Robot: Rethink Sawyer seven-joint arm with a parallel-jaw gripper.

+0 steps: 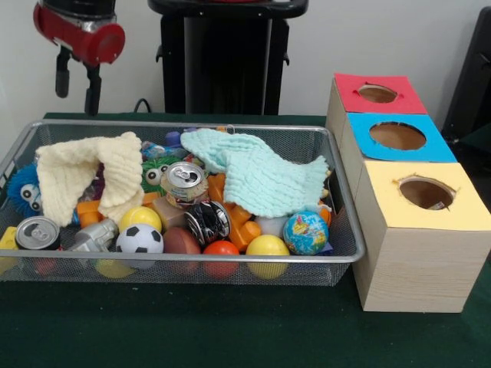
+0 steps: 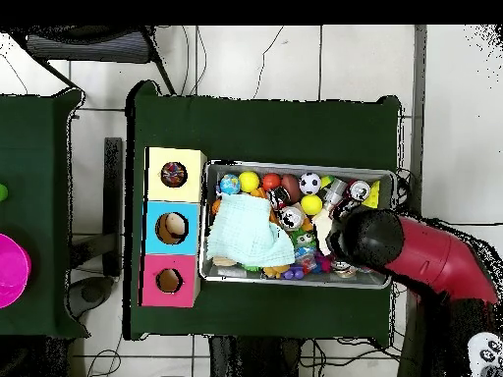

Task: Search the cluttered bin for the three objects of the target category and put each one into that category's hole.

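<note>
The desk (image 1: 230, 330) wears a dark green cover, with a pale wall behind it in the front view and, from overhead, a light tiled floor around it. The black pedestal (image 1: 226, 57) stands at the far side.

The bin (image 1: 349, 257) of silver wire mesh takes up most of the desk's left part in the front view. Just beside it on the right stands a pale wooden box (image 1: 418, 268) with three coloured tops in a row, red farthest, blue in the middle, yellow nearest; the hole (image 1: 426, 192) in the yellow top shows something small and dotted inside, also seen from overhead.

The red and black arm (image 2: 432, 257) reaches over the bin's end away from the box, and its pincer (image 1: 77, 86) hangs above the bin's far left corner; its two dark fingers stand apart, holding nothing.

In the bin, a mint waffle cloth (image 1: 257, 172) lies draped over the toys at the right, a cream waffle cloth (image 1: 88, 175) at the left. Between them sits a drink can (image 1: 184, 184), with a dark can (image 1: 207, 222), a soccer ball (image 1: 140, 239) and a globe ball (image 1: 305, 233) nearer the front. No lettering can be read on the cans. No dotted cloth shows in the bin.
</note>
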